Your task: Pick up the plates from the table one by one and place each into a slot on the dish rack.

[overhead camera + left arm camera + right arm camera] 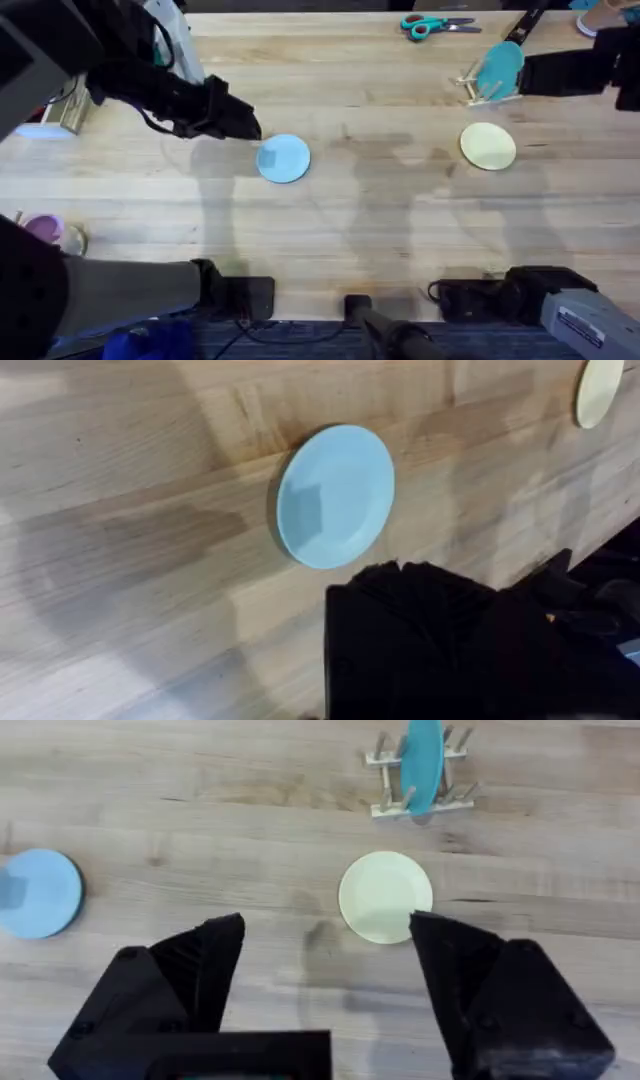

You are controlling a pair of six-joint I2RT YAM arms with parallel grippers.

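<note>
left claw (245, 126): black, low over the table, just left of the blue plate; can't tell how its fingers stand
right claw (325, 970): fingers spread wide, holding nothing, cream plate seen between them farther off
right arm: dark, at the far right edge of the overhead view, beside the rack
plates on table: 2, one blue, one cream, both lying flat, well apart
blue plate (283, 158): left of table middle, just beside left claw, not touched; also in left wrist view (335, 495) and right wrist view (38, 892)
cream plate (488, 146): right part of table, near the rack, apart from both claws; in right wrist view (385, 896), and at the edge of left wrist view (598, 392)
teal plate (498, 68): 1, standing on edge in the rack between pegs (424, 762)
rack (480, 90): 1, small wooden, far right of table, just beyond cream plate
table (380, 210): light wood planks, arm shadows across the middle
scissors (436, 24): 1 pair, teal handles, far edge, left of the rack
metal can (62, 112): 1, left edge
pink-lidded jar (44, 229): 1, near left corner
</note>
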